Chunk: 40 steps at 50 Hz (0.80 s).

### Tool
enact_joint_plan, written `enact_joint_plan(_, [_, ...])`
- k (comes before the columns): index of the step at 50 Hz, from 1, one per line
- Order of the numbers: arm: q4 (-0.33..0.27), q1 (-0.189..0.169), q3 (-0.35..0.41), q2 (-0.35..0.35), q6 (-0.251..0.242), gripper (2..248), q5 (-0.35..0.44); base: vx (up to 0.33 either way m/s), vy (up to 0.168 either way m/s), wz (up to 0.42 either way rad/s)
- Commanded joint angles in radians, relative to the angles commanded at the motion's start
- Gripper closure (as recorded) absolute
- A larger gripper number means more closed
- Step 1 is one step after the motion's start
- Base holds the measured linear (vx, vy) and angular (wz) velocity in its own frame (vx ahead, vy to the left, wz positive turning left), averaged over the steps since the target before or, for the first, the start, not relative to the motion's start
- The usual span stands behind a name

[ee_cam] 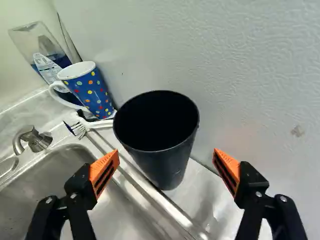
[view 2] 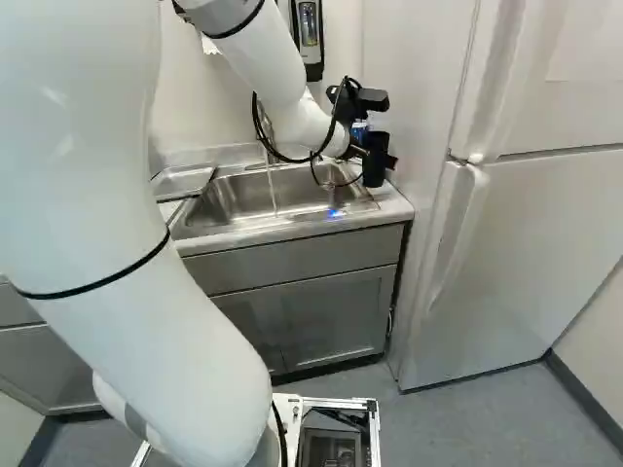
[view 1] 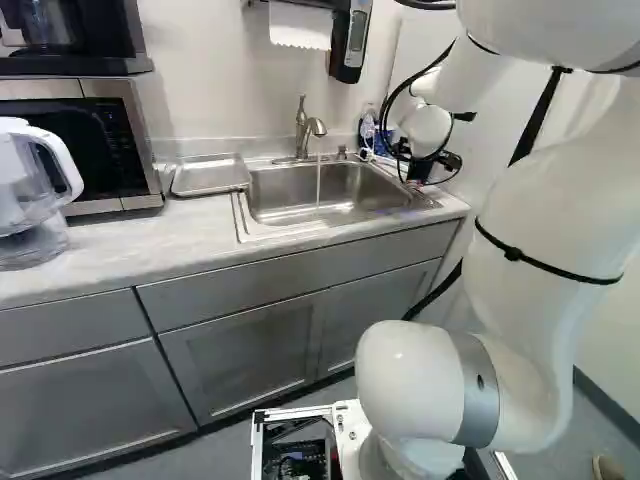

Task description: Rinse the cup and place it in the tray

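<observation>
The faucet [view 1: 301, 136] runs — tray [view 1: 210, 176] beside the sink [view 1: 275, 186].

I see a clear jug with a white handle [view 1: 22, 185] on the worktop [view 1: 110, 250], at the left of the left base view. Near it is a silver and black microwave [view 1: 112, 140], with a black machine [view 1: 70, 32] above it. White paper towel [view 1: 300, 26] hangs high up, and a black and gray dispenser [view 1: 350, 42] is next to it on the wall. Gray cupboards [view 1: 240, 355] sit under the worktop. A big white fridge [view 2: 574, 233] stands to their right in the right base view. My wrist view shows a blue mug with bright dots [ee_cam: 92, 95], a see-through bottle [ee_cam: 49, 65] just beside it, and a white brush [ee_cam: 97, 124] near the mug.
</observation>
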Motion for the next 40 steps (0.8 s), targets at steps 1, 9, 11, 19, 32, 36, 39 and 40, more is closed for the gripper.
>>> enact_joint_plan(1, [0.000, 0.001, -0.001, -0.001, 0.000, 3, 0.000, 0.000, 0.000, 0.000])
enact_joint_plan(9, [0.000, 0.003, -0.004, -0.004, 0.000, 3, 0.000, 0.000, 0.000, 0.000])
enact_joint_plan(11, [0.000, 0.003, -0.004, -0.004, 0.000, 3, 0.000, 0.000, 0.000, 0.000])
enact_joint_plan(19, [0.000, 0.003, -0.004, -0.004, 0.000, 3, 0.000, 0.000, 0.000, 0.000])
enact_joint_plan(32, [0.000, 0.003, -0.004, -0.004, 0.000, 71, 0.000, 0.000, 0.000, 0.000])
enact_joint_plan(36, [0.000, 0.003, -0.004, -0.004, 0.000, 71, 0.000, 0.000, 0.000, 0.000])
enact_joint_plan(39, [0.000, 0.003, -0.004, -0.004, 0.000, 108, 0.000, 0.000, 0.000, 0.000])
enact_joint_plan(40, [0.000, 0.003, -0.004, -0.004, 0.000, 108, 0.000, 0.000, 0.000, 0.000])
